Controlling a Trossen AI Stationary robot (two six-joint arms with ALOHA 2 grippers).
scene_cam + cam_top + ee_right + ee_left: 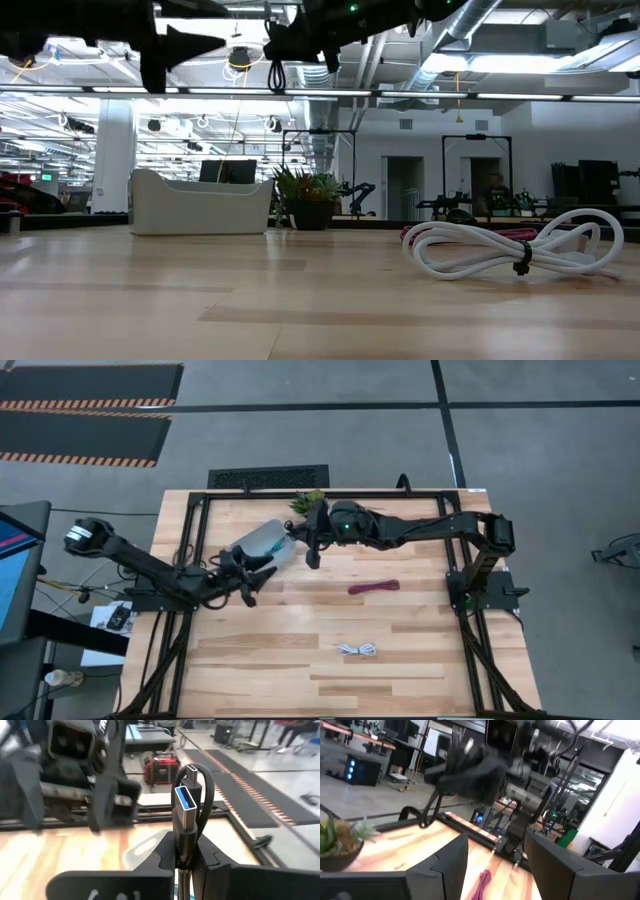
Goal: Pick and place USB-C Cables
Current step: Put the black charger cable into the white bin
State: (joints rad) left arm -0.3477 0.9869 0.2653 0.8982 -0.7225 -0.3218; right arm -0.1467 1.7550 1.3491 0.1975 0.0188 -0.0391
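The pale, striped wooden-plank tabletop carries everything. On it, toward 11 o'clock from its centre, lies the clear plastic bin, and a small green potted plant stands at the far edge near 12 o'clock.

The right arm reaches across from 3 o'clock, and the right gripper hangs above the bin's right end, clamped on the black USB-C cable. In the right wrist view that cable stands up between the dark fingers with a blue-tongued plug at its top; in the low view its loop dangles well above the wood.

The left arm comes in from 9 o'clock, and the left gripper sits just on the 6 o'clock side of the bin with its fingers apart and nothing between them.

The maroon bundled USB-C cable lies right of centre, toward 3 o'clock. The white bundled USB-C cable lies nearer the front edge, toward 5 o'clock, well apart from both grippers.
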